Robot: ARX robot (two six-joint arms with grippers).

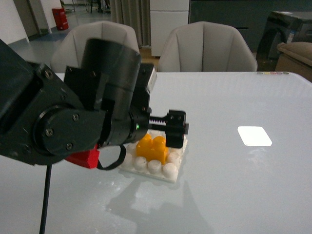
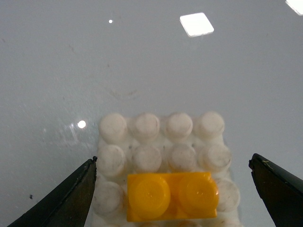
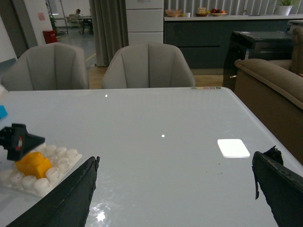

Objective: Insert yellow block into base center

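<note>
On base [image 2: 208, 127] ctr — yellow block [image 2: 171, 195], seated.

home dining area, upholstered chairs [image 3: 147, 66], sofa [image 3: 270, 80]

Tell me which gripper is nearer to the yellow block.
Left. The left gripper is open with its fingers on either side of the yellow block seated on the base. The right gripper is open, well off to the side over bare table.

- white glossy table [image 1: 243, 185], pretty reflective
- two grey chairs [image 3: 147, 66] behind it
- red arm part near the left
- brown sofa [image 3: 272, 90] off right
</note>
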